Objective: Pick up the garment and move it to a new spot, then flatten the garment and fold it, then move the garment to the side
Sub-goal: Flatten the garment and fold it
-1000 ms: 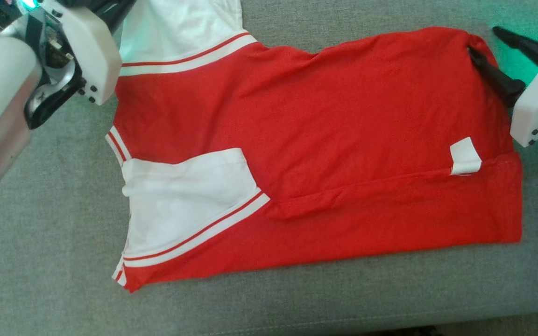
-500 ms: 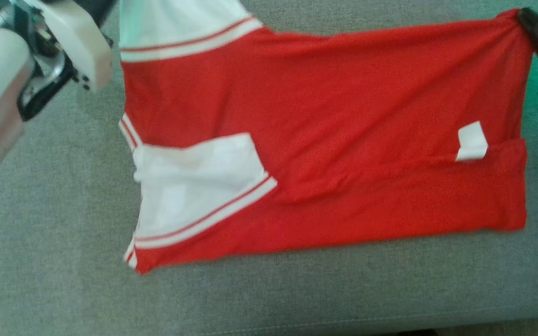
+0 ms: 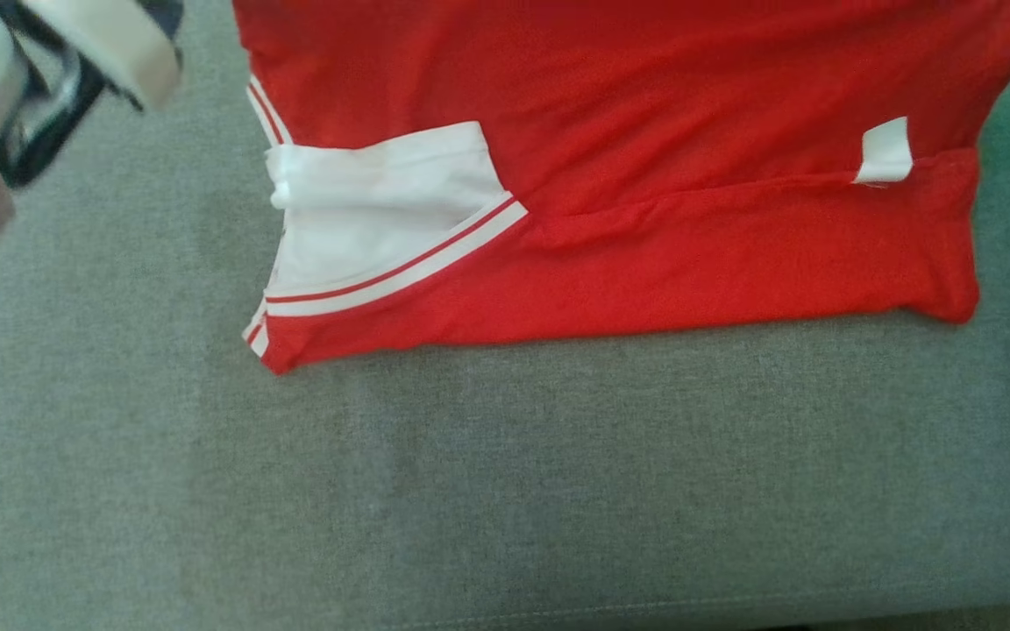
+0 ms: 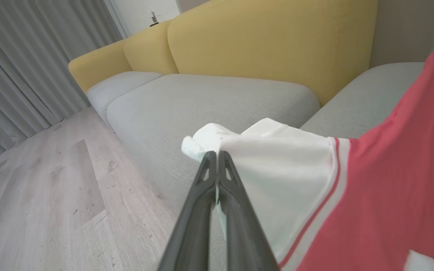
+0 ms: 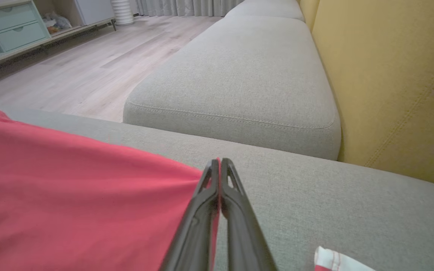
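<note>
A grey sofa seat [image 3: 505, 491] carries the garment [image 3: 645, 254], a red shirt with white sleeves and striped trim. Bare seat lies nearer than the garment. The garment's near part rests flat on the seat, folded over itself. One sleeve [image 3: 373, 202] lies on top at its left end and a white label [image 3: 885, 151] sits near its right end. The garment's far part is pulled taut between the two arms.

The left fingers [image 4: 216, 160] are pressed together, clamped on the bunched tip of the garment's far sleeve [image 4: 277, 169]. The right fingers [image 5: 219, 167] are likewise together, pinching the garment's red edge, with cloth showing between them.

Beyond the garment's right end lies another grey cushion [image 5: 239, 75]. A yellow back [image 5: 390, 75] stands behind the seat. A pale wooden floor [image 5: 89, 67] spreads out past the garment, with grey curtains [image 4: 25, 64] hanging at its far side.

Across the floor from the garment stands a cabinet [image 5: 9, 30] with two mint drawers [image 5: 17, 35], both shut. An open compartment [image 5: 55, 20] beside them holds small things too blurred to name.
</note>
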{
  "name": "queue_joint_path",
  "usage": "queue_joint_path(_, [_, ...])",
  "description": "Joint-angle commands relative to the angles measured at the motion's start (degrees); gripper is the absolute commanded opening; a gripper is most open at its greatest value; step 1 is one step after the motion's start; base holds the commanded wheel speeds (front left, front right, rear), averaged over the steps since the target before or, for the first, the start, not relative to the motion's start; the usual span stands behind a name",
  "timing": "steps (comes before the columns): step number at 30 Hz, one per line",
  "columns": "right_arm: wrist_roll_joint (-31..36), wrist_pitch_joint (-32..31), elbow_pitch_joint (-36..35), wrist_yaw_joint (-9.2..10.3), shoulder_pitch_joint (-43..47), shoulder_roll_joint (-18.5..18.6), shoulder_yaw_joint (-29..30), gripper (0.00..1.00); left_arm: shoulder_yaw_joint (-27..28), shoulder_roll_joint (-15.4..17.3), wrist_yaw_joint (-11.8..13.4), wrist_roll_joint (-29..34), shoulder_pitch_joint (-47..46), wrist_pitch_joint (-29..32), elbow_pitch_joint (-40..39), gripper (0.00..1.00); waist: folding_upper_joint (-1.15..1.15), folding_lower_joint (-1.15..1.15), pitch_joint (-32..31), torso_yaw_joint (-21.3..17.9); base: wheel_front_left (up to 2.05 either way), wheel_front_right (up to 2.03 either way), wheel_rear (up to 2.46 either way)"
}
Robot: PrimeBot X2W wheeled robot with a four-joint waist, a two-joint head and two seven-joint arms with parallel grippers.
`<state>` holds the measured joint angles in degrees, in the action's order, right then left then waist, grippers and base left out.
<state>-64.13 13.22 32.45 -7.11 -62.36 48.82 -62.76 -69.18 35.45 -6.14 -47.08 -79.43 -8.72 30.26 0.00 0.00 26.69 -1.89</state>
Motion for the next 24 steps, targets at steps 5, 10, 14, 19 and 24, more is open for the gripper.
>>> queue_joint_path(5, [-1.3, 1.3, -1.9, -0.37, 7.2, 3.8, -0.7, 0.00, -0.2, 6.8, 2.2, -0.3, 6.0, 0.1, -8.0, 0.00, 0.00, 0.00, -2.1, 0.7, 0.00, 0.00, 0.00])
queue_joint_path(10, [-1.4, 1.5, -3.0, -0.37, 12.6, 5.6, -0.6, 0.00, -1.4, 10.8, 5.2, -1.3, 13.0, 1.1, -15.0, 0.00, 0.00, 0.00, -3.3, 1.3, 0.00, 0.00, 0.00])
queue_joint_path(14, [-1.7, 1.6, -3.8, -0.37, 16.7, 5.8, 0.4, 0.00, -2.2, 12.8, 7.0, -1.8, 17.5, 1.7, -19.6, 0.00, 0.00, 0.00, -3.9, 1.4, 0.00, 0.00, 0.00])
queue_joint_path(19, [-1.4, 1.7, -4.7, -0.37, 21.4, 5.3, 2.0, 0.00, -2.9, 14.1, 9.3, -2.3, 22.6, 2.8, -23.6, 0.00, 0.00, 0.00, -4.6, 1.2, 0.00, 0.00, 0.00])
queue_joint_path(24, [-1.2, 1.8, -3.3, -0.37, 24.7, 3.1, 4.9, 1.00, -2.9, 13.1, 12.3, -3.3, 26.9, 0.6, -23.7, 0.37, 0.00, 0.00, -4.8, 0.7, 0.00, 0.00, 0.00])
